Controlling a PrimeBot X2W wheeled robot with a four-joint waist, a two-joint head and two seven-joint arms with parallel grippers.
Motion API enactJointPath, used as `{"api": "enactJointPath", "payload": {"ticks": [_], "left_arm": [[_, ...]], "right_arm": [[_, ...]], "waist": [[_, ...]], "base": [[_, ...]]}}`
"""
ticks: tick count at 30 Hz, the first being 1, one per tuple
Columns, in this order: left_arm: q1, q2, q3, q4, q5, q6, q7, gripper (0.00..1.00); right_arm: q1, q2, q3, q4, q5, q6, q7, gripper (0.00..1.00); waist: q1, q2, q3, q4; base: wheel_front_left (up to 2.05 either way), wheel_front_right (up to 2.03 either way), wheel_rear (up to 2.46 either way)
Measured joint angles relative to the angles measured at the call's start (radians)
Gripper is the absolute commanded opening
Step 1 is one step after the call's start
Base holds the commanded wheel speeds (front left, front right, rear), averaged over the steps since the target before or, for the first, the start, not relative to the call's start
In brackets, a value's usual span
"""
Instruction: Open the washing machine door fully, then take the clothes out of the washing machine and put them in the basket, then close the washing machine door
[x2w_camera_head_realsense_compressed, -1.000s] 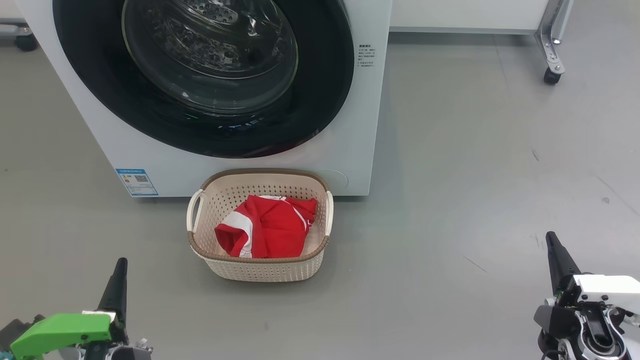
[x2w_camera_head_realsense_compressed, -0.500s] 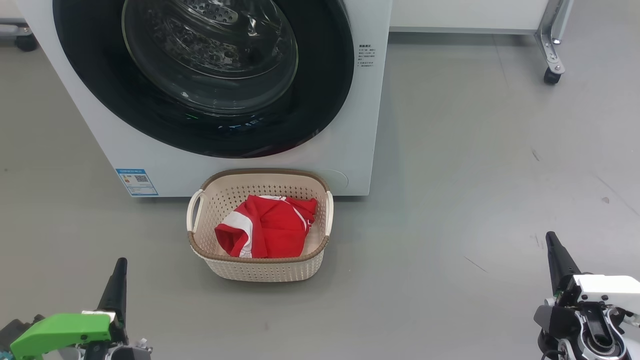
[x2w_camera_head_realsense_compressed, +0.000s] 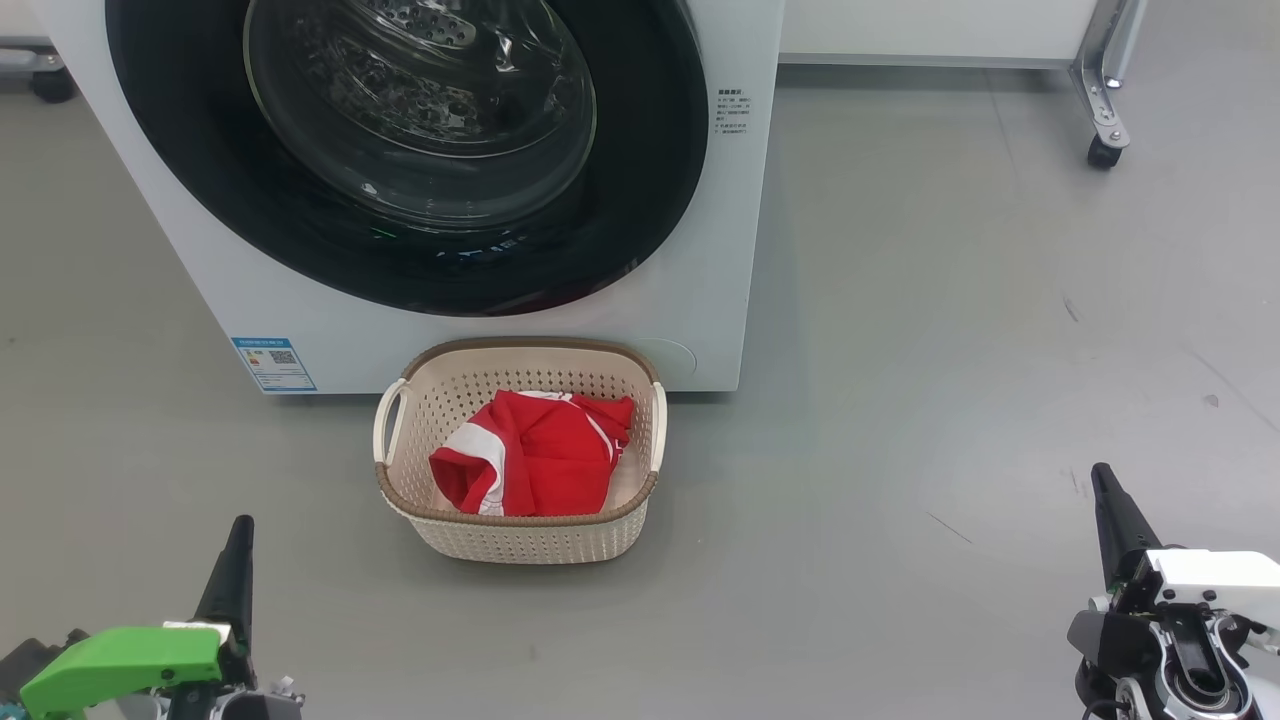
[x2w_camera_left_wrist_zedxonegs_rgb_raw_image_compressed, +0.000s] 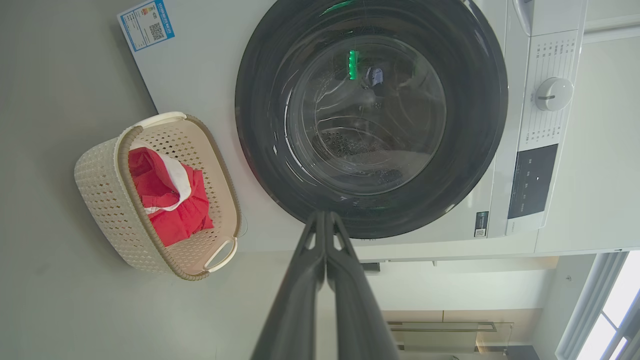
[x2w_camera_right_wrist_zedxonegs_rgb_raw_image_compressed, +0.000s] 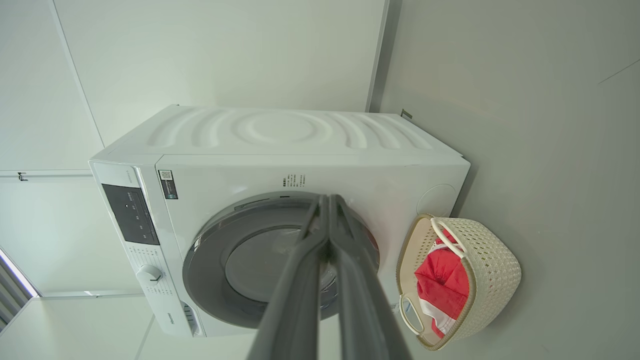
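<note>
Washing machine sits on your grey floor, its door closed. Just before it, the basket holds the red clothes. Your left gripper and right gripper hang well apart from the basket, one each side, pinched together, empty.

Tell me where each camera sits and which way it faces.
Head view: on the head, facing down at the basket and closed washing machine door; left end effector and right end effector at bottom corners.
Left wrist view: on the left wrist, facing the door along its shut fingers.
Right wrist view: on the right wrist, facing the washing machine obliquely past its fingers.
All share the basket holding red clothes.
</note>
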Motion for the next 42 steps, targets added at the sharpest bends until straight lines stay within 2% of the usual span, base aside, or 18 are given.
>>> {"api": "enactJointPath", "payload": {"ticks": [42], "left_arm": [[0.000, 0.000, 0.003, -0.002, 0.000, 0.000, 0.000, 0.00]], "right_arm": [[0.000, 0.003, -0.002, 0.000, 0.000, 0.000, 0.000, 0.00]], "waist": [[0.0000, 0.0000, 0.000, 0.000]], "base": [[0.00, 0.00, 0.00]]}}
